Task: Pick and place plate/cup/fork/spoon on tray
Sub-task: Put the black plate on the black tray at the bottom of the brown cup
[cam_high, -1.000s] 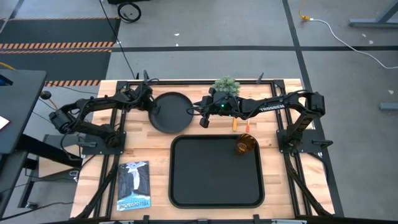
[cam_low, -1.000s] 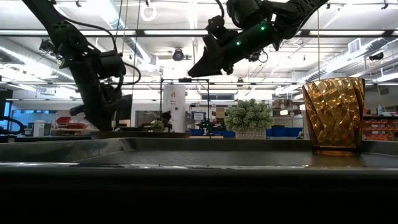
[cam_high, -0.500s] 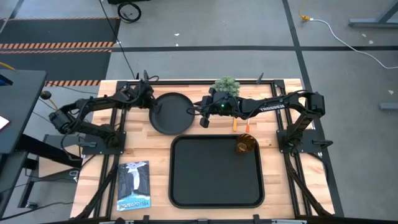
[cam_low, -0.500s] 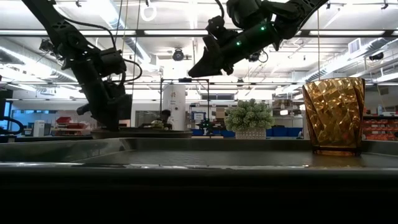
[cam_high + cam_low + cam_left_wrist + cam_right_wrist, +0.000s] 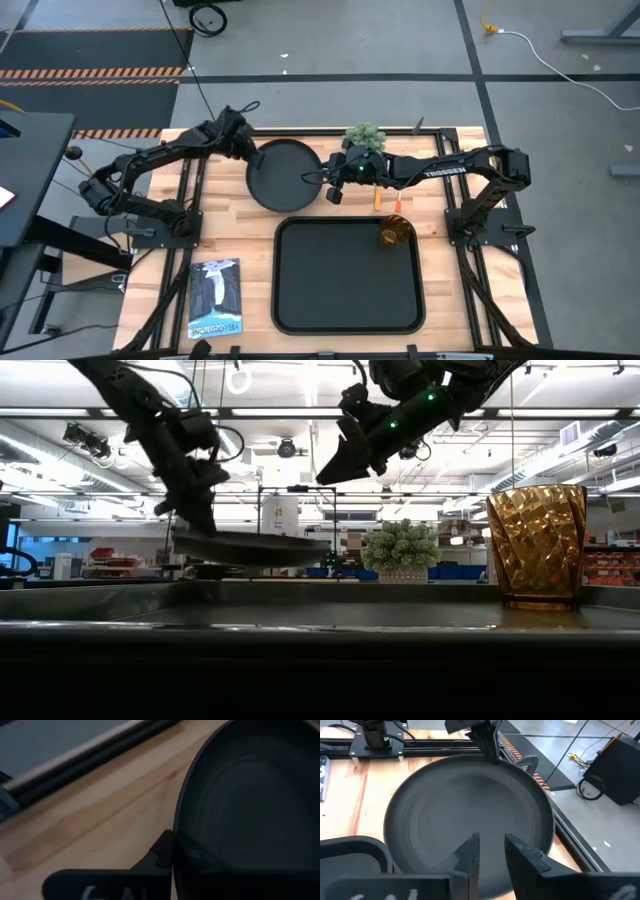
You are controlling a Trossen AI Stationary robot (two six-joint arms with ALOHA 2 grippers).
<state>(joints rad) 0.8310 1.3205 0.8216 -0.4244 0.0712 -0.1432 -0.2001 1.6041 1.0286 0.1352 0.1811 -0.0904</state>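
At about eleven o'clock on the worktop, seen from above, the left end effector is clamped on the nine-o'clock rim of the round black plate. The left wrist view shows its fingers pinching that raised rim, one outside and one inside. In the low view the plate hangs clear of the surface and tilts slightly, held from above by the left end effector.

The right end effector hovers over the plate's three-o'clock edge. In its own wrist view its fingers stand slightly parted, with nothing between them, above the plate. The low view shows it raised well above the plate.

The black rectangular tray lies at six o'clock of the plate, near the front of the worktop. The amber glass cup stands upright in the tray's one-o'clock corner, and it appears at the right of the low view.

An orange handle lies on the wood just at twelve o'clock of the cup, with a second one beside it; which is the fork and which the spoon I cannot tell.

A small green potted plant sits at the far edge, at one o'clock of the plate. A printed booklet lies at nine o'clock of the tray.
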